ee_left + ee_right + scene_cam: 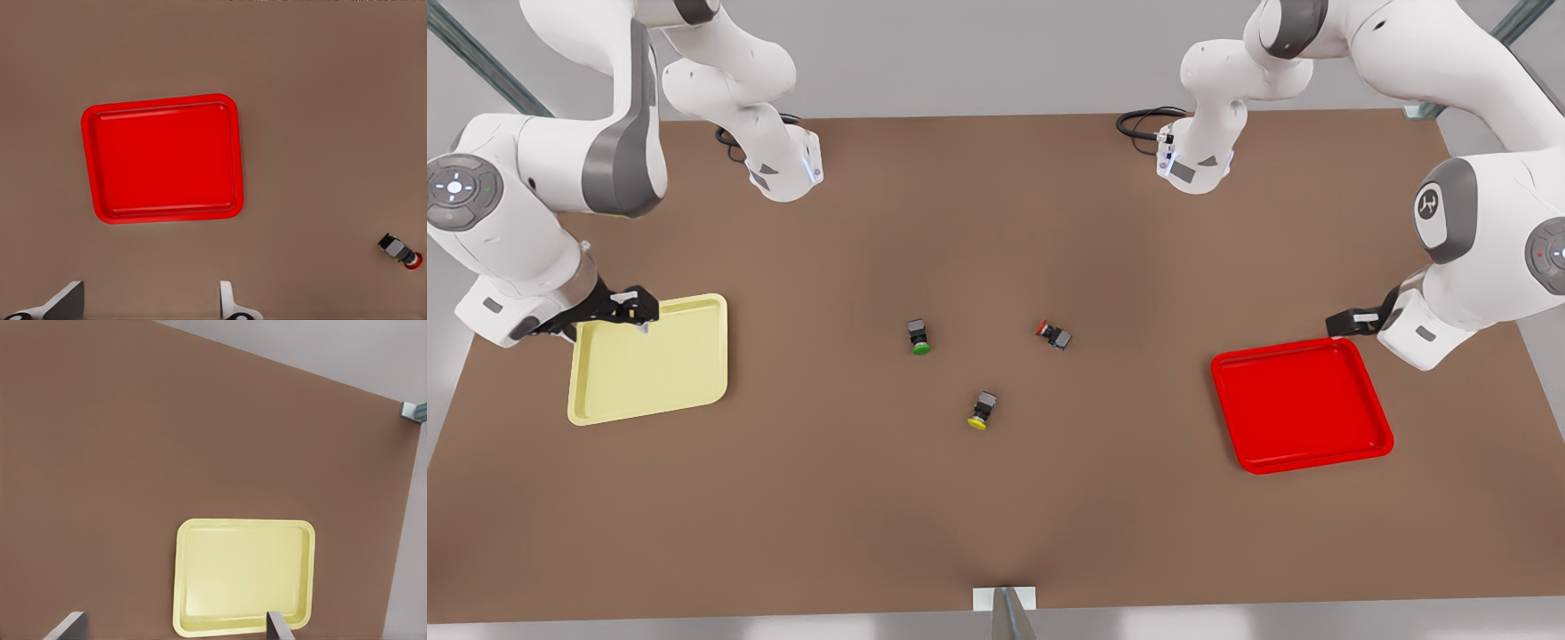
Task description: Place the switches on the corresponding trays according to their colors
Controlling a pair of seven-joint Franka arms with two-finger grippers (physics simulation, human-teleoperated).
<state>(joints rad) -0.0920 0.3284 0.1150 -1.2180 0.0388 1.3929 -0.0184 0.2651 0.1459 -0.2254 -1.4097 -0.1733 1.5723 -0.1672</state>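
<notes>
Switches lie mid-desk: right hand [633, 313] spread empty over the yellow tray [649, 360], yellow switch [982, 410] well off toward centre; red switch [1054, 334] nearer the left hand [1352, 322], spread empty by the red tray [1303, 404]

The pale yellow tray [243, 577] lies flat on the brown table [133, 453], its raised rim and rounded corners plain to see and its inside bare. The right gripper [175, 628] hangs above the tray's near edge, fingertips [69, 625] spread wide. A metal bracket [413, 411] sits at the table's far corner.
</notes>
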